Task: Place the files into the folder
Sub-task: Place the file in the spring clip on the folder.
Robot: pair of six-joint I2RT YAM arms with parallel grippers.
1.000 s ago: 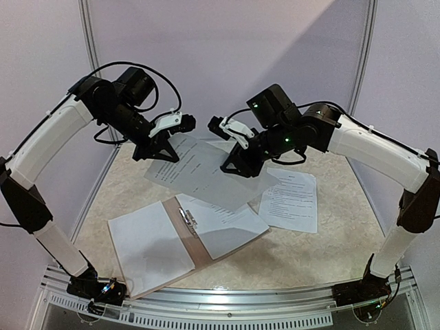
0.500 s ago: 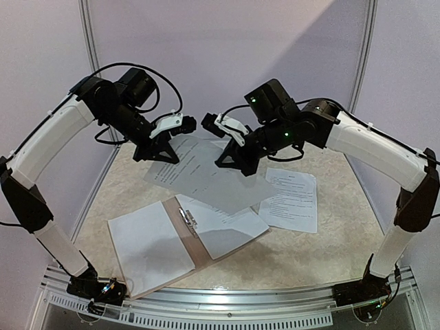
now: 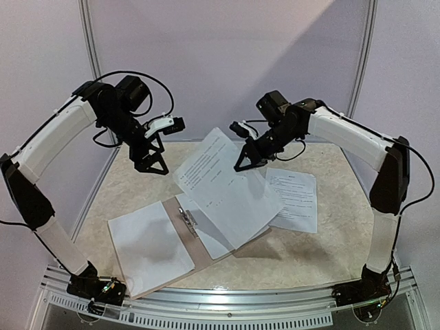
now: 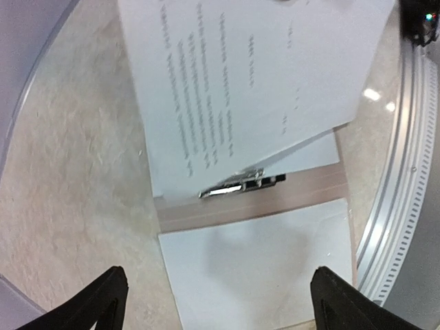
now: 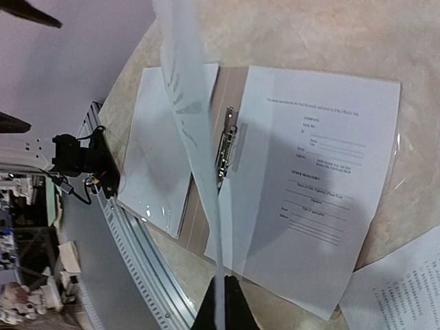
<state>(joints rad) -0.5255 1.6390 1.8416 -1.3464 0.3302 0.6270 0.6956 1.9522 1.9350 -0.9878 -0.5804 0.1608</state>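
Brown-tan card shows as a narrow strip down the middle of the folder (image 3: 196,251), which lies open on the beige surface (image 3: 309,254) in the lower centre of the top view, with its metal clip (image 3: 188,221) on that strip. White paper covers both halves: a blank sheet (image 3: 148,247) on the left flap, toward the lower left of the frame, and a printed sheet (image 5: 316,185) on the right half, seen plainly in the right wrist view. The right gripper (image 3: 242,165) is closed on the upper right edge of a held sheet (image 3: 223,185), which slopes down from there over the right half of the folder; whether its lower edge touches the paper beneath cannot be told. In the right wrist view the held sheet runs edge-on from the pinched fingers (image 5: 223,309) at the bottom up toward the top of the frame, passing above the clip. The left gripper (image 3: 151,168) hovers over the upper left of the surface, apart from the held sheet, jaws spread wide and holding nothing; its own view shows two dark fingers (image 4: 103,302) far apart at the bottom corners, the brown strip and clip between them further up. A loose sheet (image 3: 294,199) of printed text lies flat on the surface just right of the folder
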